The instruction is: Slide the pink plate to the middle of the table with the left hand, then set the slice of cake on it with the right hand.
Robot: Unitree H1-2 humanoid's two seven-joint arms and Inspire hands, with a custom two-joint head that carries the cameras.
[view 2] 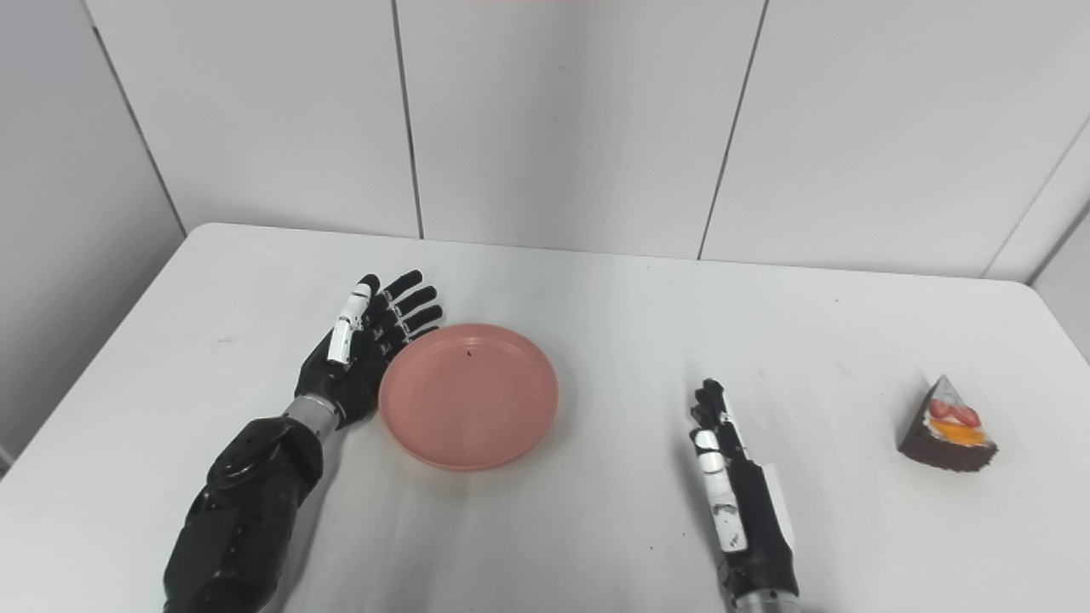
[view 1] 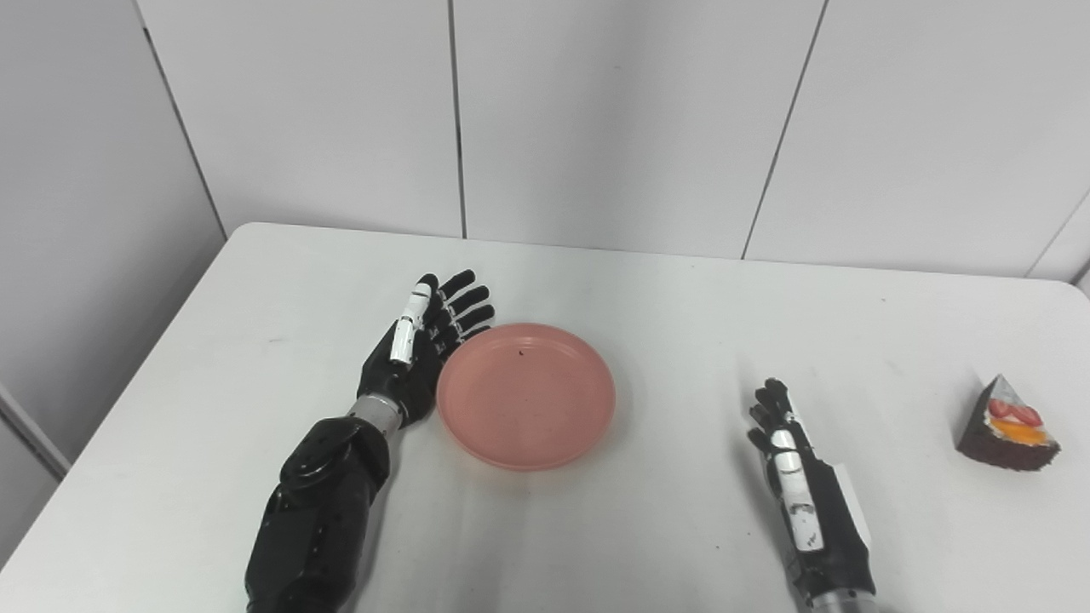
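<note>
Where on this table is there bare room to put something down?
Bare patches: the strip between the pink plate and the right robot hand, the gap from that hand to the cake slice, and the far stretch of table by the wall. Only the plate's left rim is crowded, where the left robot hand lies against it.

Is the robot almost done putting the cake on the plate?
Not yet. The pink plate lies empty near the middle of the table, so the sliding looks mostly done. The left hand is open, flat against the plate's left rim. The right hand is open and holds nothing. The slice of cake sits far off by the table's right edge, untouched. Picking it up and setting it on the plate is left.
</note>
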